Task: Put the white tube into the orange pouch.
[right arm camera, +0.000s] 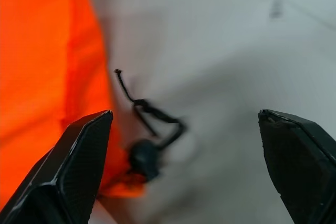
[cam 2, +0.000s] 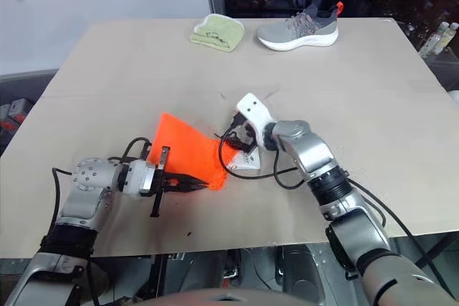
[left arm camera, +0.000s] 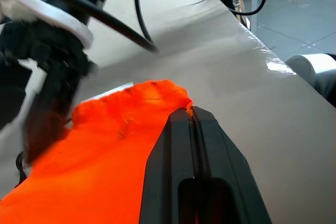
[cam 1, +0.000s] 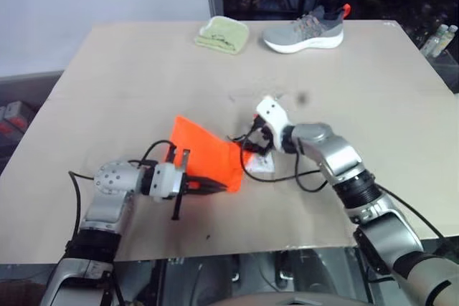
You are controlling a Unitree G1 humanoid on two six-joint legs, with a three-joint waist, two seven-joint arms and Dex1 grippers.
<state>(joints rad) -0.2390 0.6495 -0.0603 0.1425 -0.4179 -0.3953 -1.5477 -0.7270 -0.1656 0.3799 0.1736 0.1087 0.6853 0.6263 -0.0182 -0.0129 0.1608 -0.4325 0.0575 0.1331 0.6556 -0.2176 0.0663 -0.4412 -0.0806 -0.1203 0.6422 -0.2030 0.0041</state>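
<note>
The orange pouch (cam 1: 204,152) is pinched at its near corner by the clenched left fingers (left arm camera: 191,129) and held tilted off the desk (cam 1: 373,77). The white tube (cam 1: 259,163) lies flat just beneath the right gripper (cam 1: 259,142), whose fingers are spread wide and empty.

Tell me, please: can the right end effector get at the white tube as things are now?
Probably yes. The right end effector is open beside the orange pouch, and the white tube lies on the table just under it. Its own cable and a black cord cross there.
</note>
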